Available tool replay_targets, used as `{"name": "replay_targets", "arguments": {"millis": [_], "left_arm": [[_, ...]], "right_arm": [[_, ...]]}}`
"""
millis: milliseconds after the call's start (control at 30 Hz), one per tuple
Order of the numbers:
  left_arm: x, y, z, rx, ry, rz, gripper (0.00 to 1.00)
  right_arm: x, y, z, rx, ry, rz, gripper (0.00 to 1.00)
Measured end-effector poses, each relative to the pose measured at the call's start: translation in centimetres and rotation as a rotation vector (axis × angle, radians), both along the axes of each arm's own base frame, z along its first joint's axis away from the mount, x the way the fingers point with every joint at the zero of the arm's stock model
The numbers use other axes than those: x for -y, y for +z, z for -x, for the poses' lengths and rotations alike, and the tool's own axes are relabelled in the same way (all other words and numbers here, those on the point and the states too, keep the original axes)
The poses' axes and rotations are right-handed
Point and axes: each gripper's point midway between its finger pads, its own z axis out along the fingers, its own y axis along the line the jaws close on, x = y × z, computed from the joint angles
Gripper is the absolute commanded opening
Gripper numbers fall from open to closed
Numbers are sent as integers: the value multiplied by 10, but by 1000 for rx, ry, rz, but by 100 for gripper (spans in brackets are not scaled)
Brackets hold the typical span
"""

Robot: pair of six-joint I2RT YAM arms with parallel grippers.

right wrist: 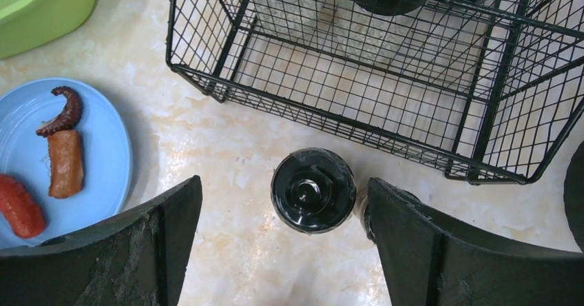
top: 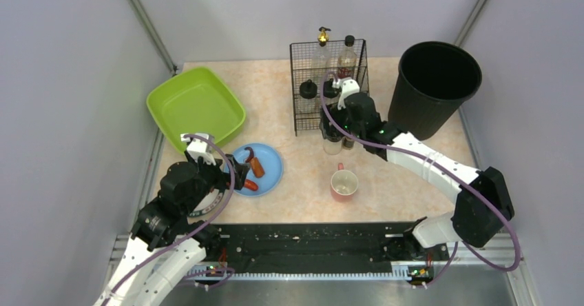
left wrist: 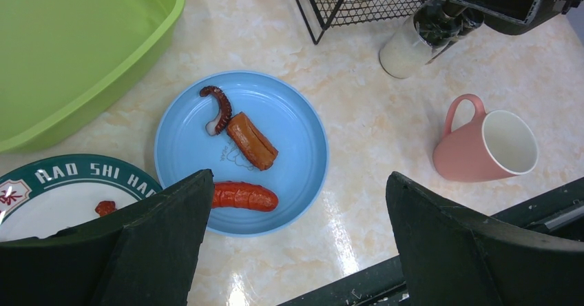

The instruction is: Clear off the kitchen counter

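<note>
Both pincers gaped wide over the kitchen counter.
Near its front-left edge the left gripper hung above a blue plate; farther in, the right gripper hung above a black-capped jar, before the far-edge wire rack.

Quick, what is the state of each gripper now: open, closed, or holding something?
Left gripper: open, holding nothing, over the blue plate.
Right gripper: open, above the black-capped bottle, not gripping it.
</note>
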Motion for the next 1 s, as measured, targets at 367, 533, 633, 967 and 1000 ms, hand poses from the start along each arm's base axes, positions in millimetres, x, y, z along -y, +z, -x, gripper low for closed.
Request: {"name": "replay_targets", "arguments": {"millis": [367, 533, 633, 967, 1000], "left_arm": [[0, 0, 0, -1, 0, 0, 99], [0, 0, 0, -1, 0, 0, 99], [0, 0, 0, 0, 0, -1, 99], [0, 0, 0, 0, 0, -1, 99], [0, 0, 0, -1, 0, 0, 99]], "right_arm": [[-2, -28, -8, -40, -13, 45, 88], [-3, -31, -11, -40, -18, 49, 87], [-3, -38, -12, -52, -19, 59, 88], [-4, -53, -14, -77, -20, 77, 87], [-5, -53, -14, -78, -18, 77, 86]]}}
